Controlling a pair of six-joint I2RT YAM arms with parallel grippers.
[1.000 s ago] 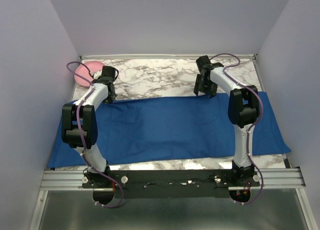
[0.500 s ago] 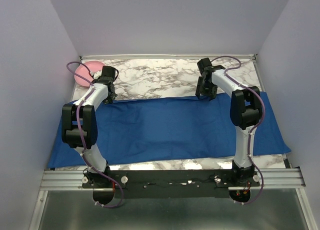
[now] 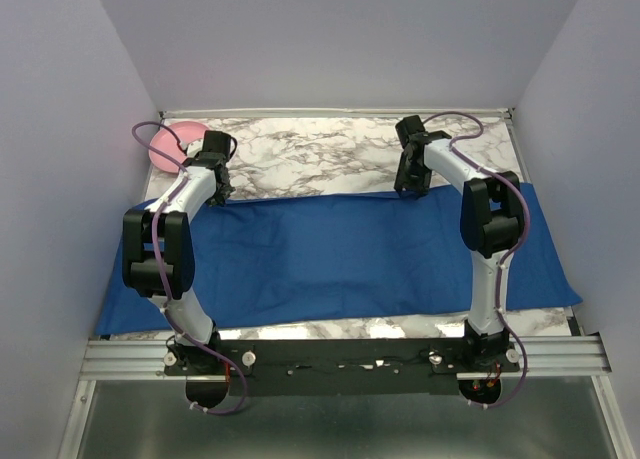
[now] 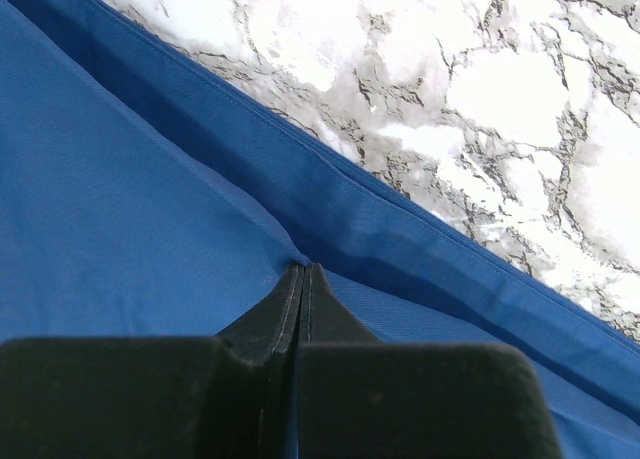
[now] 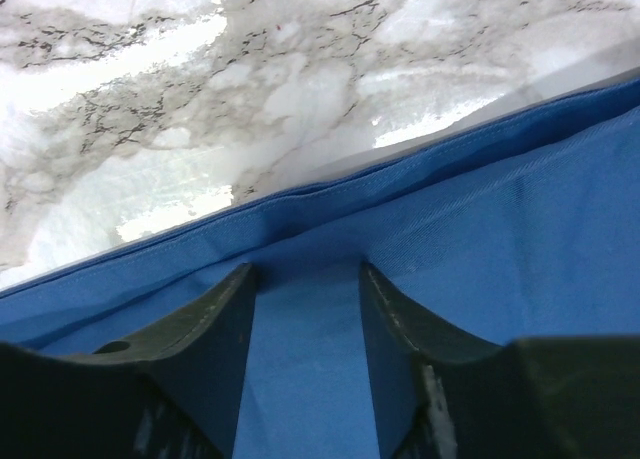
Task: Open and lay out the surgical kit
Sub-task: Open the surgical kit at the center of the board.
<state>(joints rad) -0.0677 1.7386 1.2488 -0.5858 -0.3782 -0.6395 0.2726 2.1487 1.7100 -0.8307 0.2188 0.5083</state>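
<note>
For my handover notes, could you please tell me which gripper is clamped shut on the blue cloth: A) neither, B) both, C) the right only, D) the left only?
D: the left gripper is shut on the blue cloth, while the right gripper has its fingers apart.

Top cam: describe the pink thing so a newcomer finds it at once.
Start at the marble tabletop and go to its far-left corner, beyond the blue cloth. Just past the left pincer lies a pink round object, partly crossed by the arm's purple cable. It is the only pink, round thing in view.
</note>
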